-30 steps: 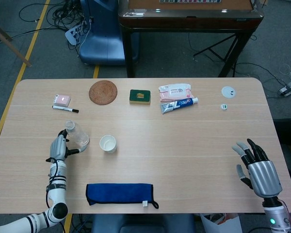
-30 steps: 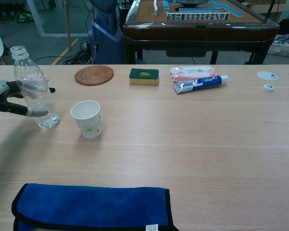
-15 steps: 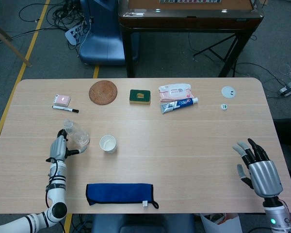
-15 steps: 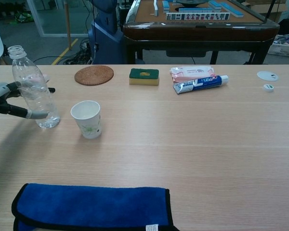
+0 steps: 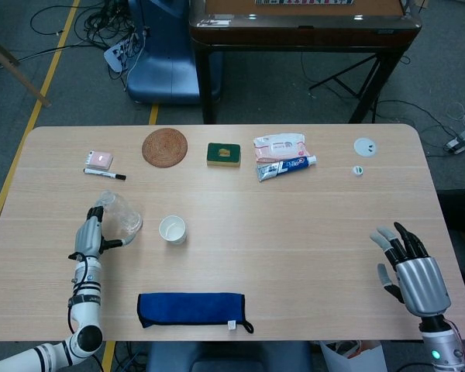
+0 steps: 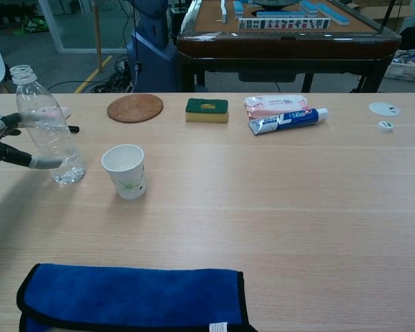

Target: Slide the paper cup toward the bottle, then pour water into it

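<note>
A clear, uncapped plastic bottle (image 5: 118,213) (image 6: 48,128) stands at the table's left side, leaning slightly left, with a little water at its bottom. My left hand (image 5: 89,235) (image 6: 5,142) grips it from the left, with fingers in front of and behind it. The white paper cup (image 5: 173,229) (image 6: 124,171) stands upright just right of the bottle, a small gap between them. My right hand (image 5: 411,267) hovers at the table's front right corner with its fingers spread, holding nothing; the chest view does not show it.
A blue cloth (image 5: 192,308) (image 6: 131,297) lies by the front edge. Along the back are a woven coaster (image 5: 165,147), a green sponge (image 5: 224,154), a wipes pack (image 5: 279,143), toothpaste (image 5: 287,166), a marker (image 5: 105,174) and a small cap (image 5: 358,170).
My left hand has shifted slightly left with the bottle, whose top now leans a bit further left. The cup and the right hand have not moved.
</note>
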